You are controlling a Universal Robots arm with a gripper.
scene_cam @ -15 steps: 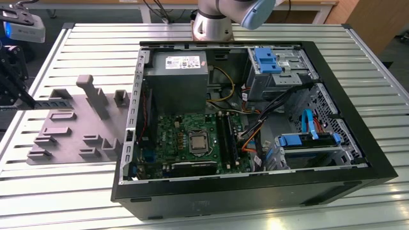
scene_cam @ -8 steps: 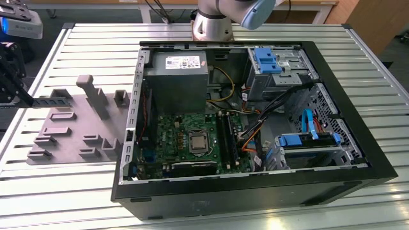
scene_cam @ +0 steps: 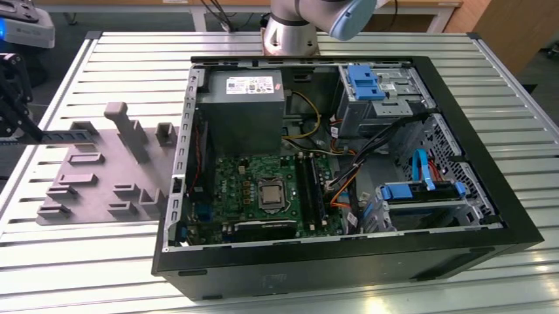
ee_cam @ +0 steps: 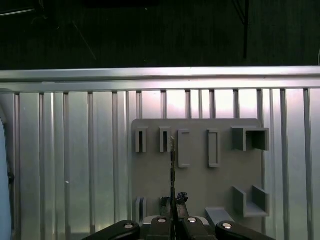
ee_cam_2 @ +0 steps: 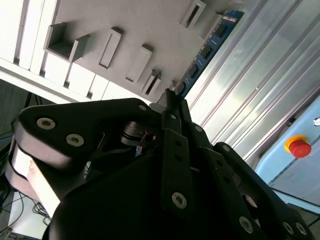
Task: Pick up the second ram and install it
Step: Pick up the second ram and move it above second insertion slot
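My hand (ee_cam: 173,202) is pinched tight on the second ram (ee_cam_2: 207,50), a thin, flat blue-green stick that shows edge-on in the first wrist view. It juts out level over the matte grey slotted tray (ee_cam: 200,187). Bare ribbed metal surface (scene_cam: 122,59) lies all around, and the open black computer case (scene_cam: 349,268) sits right beside the tray.

The computer case (scene_cam: 349,268) lies open on the slatted table (scene_cam: 105,261), with the arm's base (scene_cam: 288,33) behind it. Inside, the motherboard (scene_cam: 235,183) lies on the case floor. The power supply (scene_cam: 240,104) sits behind the motherboard, and the drive cages (scene_cam: 376,91) are toward the exterior view's right. A fixture plate (scene_cam: 96,176) lies on the table just beside the case, on the exterior view's left. Above that plate the gripper (ee_cam: 173,202) has the second ram (scene_cam: 65,135) pinched between its fingers.
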